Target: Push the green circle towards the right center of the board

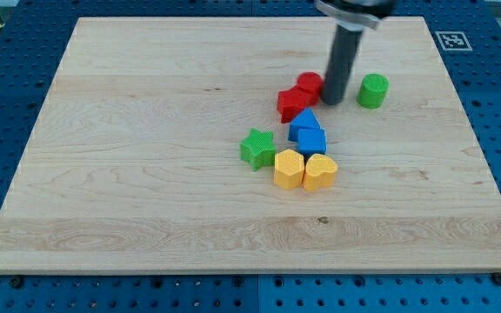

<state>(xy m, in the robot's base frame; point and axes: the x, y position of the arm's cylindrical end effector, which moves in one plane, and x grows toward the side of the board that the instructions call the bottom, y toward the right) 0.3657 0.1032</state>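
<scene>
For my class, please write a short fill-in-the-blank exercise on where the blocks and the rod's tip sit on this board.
1. My tip sits between the red blocks and the ____ circle.
2. The green star lies to the view's ____ of the two yellow blocks.
3. The two blue blocks lie directly above the two ____ blocks.
4. The number of red blocks on the board is ____.

Missing words: green; left; yellow; two

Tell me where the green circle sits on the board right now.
The green circle sits in the upper right part of the board, just to the view's right of my tip, which stands between it and the red blocks.
</scene>
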